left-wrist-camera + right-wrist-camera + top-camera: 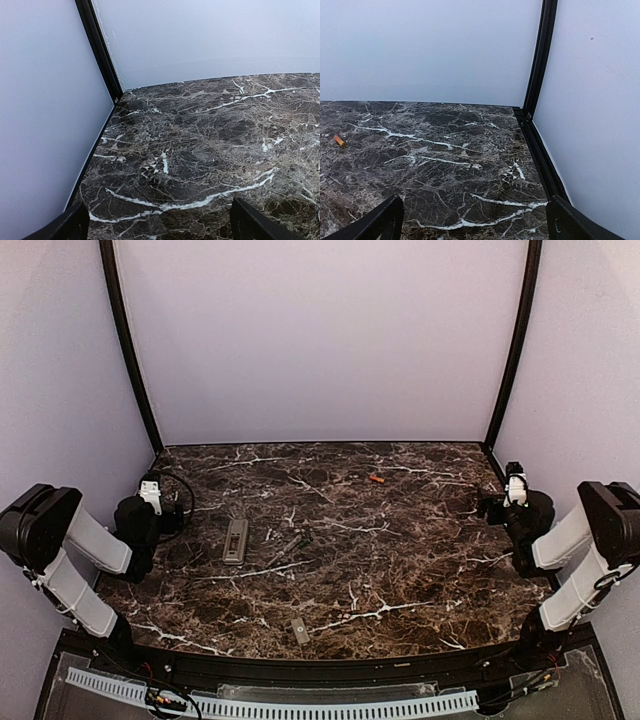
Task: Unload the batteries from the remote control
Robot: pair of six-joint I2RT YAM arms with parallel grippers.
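Left tool (160,220): jaws wide, nothing between them, only bare marble. It sits at the counter's (420,580) 9 o'clock edge, aimed at the far-left corner. Right tool (475,212): also wide and empty, parked at the 3 o'clock edge and facing the far-right corner. Neither touches any task item. Moving outward from the left tool, the remote control (235,540) lies flat at about 9 o'clock from counter centre, grey back up, long axis running 12 to 6. Just beside it at its 3 o'clock is a slim dark piece, about as long as the remote and too long for a battery, lying loose on the marble; its outline is hard to separate from the veining. The orange-red battery (376,479) lies alone at about 1 o'clock from centre, well apart from the remote, and shows at the left margin of the right wrist view. The small flat cover piece (300,632) is at 6 o'clock, near the front edge. Judgement: one cell appears out and the cover is off, so unloading looks at least partly done. The compartment itself is too small to confirm as empty.
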